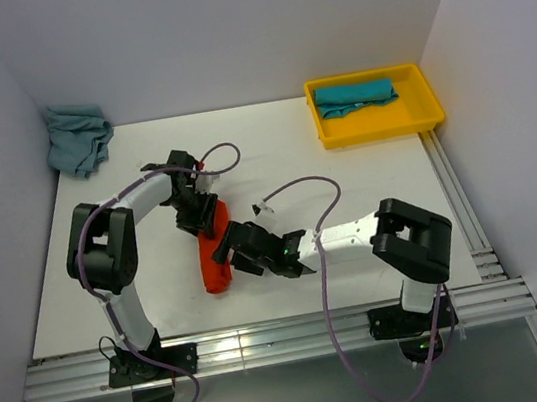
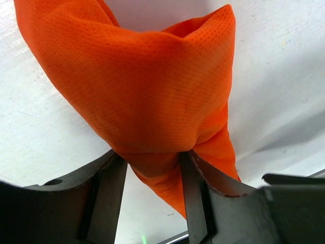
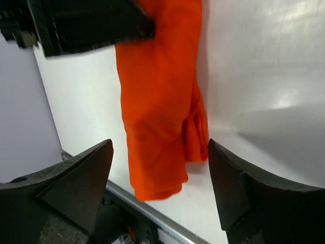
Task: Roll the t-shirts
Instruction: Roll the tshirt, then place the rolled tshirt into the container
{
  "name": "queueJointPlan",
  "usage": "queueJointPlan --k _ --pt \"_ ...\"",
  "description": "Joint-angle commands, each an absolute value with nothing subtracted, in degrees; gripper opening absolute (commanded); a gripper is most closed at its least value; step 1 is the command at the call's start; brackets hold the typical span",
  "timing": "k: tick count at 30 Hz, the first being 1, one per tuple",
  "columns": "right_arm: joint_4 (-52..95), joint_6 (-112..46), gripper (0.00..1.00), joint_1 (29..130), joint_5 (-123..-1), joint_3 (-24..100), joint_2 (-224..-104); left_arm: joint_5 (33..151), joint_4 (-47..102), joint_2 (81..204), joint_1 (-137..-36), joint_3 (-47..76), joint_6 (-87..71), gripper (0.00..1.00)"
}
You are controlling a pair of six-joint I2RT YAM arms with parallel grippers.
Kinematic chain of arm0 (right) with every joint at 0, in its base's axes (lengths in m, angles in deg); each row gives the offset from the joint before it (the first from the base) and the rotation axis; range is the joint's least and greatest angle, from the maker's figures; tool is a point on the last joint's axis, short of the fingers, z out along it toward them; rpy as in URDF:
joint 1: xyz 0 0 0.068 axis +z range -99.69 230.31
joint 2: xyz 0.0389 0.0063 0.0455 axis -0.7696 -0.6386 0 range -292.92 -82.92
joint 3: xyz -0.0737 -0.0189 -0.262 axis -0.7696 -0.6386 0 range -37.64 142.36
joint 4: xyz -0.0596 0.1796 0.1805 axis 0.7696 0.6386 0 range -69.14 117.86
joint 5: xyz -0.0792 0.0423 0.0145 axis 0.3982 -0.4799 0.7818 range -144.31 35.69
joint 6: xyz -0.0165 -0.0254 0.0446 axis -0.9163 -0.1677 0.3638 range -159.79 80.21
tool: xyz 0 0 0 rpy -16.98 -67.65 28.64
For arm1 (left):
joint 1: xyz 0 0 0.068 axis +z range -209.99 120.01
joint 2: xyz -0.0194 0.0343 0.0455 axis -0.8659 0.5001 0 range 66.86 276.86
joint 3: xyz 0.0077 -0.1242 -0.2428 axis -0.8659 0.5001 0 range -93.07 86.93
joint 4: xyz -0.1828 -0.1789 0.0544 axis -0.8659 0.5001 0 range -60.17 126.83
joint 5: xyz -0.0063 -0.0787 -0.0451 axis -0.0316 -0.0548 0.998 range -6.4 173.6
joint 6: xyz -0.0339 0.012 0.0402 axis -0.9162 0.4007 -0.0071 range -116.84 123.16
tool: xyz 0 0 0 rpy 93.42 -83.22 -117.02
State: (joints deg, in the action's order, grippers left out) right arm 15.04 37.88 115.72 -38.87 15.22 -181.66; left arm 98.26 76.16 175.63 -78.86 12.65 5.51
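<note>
So the orange shirt [image 1: 214,270] is a long skinny bundle lying lengthwise near the front middle of the table [image 1: 346,179]. It looks gathered into a strip more than a tight roll, so I'd say this one's only partway there. The teal shirt [image 1: 354,95] sits bundled in the yellow tray [image 1: 379,131] at the far right and looks done. The grey-blue shirt [image 1: 77,137] is a crumpled heap in the far left corner, so it's probably not started. Roughly one down, one in progress, one to go, as far as I can tell.

The left gripper [image 2: 152,162] is pinching the orange shirt partway along, and from its wrist view the cloth bunches up right between the fingers [image 2: 195,193]. The right gripper [image 3: 160,147] is spread wide and holding nothing. It's just beside the shirt's right edge, about mid-length, and the near end of the cloth lies ahead of its jaws, not touching as far as I can see
</note>
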Motion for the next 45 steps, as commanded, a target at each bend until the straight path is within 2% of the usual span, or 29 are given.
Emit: queueJointPlan --k 1,7,24,27,31,32,34,35,36,40,43,45 --pt "10.9 32.9 0.83 113.1 -38.6 14.3 -181.8 93.0 72.6 179.1 -79.4 12.8 7.1 0.50" --pt "3.5 29.3 0.86 109.2 -44.4 15.5 -187.3 93.4 72.7 179.5 -79.5 12.8 6.9 0.51" --pt "7.5 30.0 0.87 111.4 -45.6 23.6 -195.9 95.7 72.6 179.4 -80.2 12.4 5.4 0.51" --pt "10.1 30.8 0.84 111.5 -45.2 25.4 -197.3 95.8 72.7 179.1 -80.5 12.4 5.2 0.51" --pt "13.4 33.2 0.74 111.5 -43.6 26.0 -197.5 95.8 72.5 178.6 -80.5 12.7 5.1 0.52" --pt "14.1 33.5 0.66 111.4 -43.3 26.1 -197.5 96.0 72.5 178.5 -80.6 12.8 5.1 0.53" --pt "16.0 34.0 0.58 111.4 -42.8 26.3 -197.5 96.2 72.5 178.3 -80.6 12.8 5.1 0.54" --pt "17.5 34.3 0.48 111.5 -42.6 26.8 -197.6 96.1 72.4 177.9 -80.6 12.8 5.1 0.55" --pt "18.2 34.5 0.43 111.5 -42.5 27.0 -197.7 96.2 72.4 177.8 -80.6 12.8 5.2 0.55" --pt "19.8 35.4 0.11 111.5 -41.7 27.4 -197.5 96.7 72.8 176.7 -80.6 11.8 5.3 0.59" --pt "20.4 35.9 0.00 111.5 -41.6 27.3 -197.4 98.2 73.6 175.6 -80.4 10.5 5.5 0.61" --pt "20.4 36.1 0.00 111.5 -41.5 27.1 -197.4 99.7 74.1 174.8 -80.1 9.8 5.7 0.63"
